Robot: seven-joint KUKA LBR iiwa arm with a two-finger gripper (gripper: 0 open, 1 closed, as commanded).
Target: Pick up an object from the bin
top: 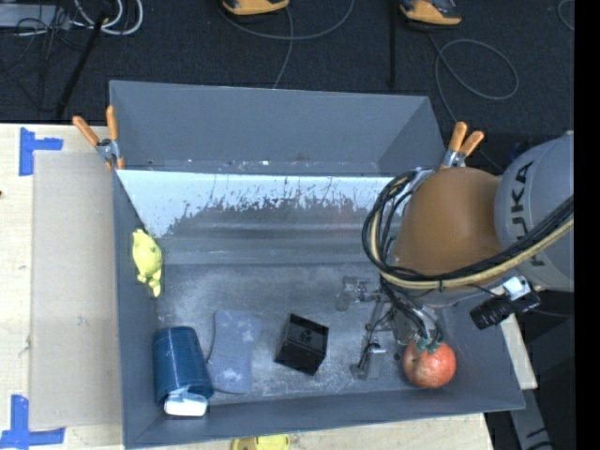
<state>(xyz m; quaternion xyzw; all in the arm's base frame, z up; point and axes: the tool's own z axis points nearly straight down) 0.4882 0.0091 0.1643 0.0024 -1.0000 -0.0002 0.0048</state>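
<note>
robot lab | KUKA arm [542,216] | grey metal bin [272,131] | floor cables [120,7]

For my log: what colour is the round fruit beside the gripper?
The fruit is red with yellowish patches, clearest in the camera view.

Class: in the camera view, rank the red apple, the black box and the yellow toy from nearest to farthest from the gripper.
1. Red apple, just right of the gripper, lower right corner.
2. Black box, lower middle of the bin.
3. Yellow toy, against the left wall.
</note>
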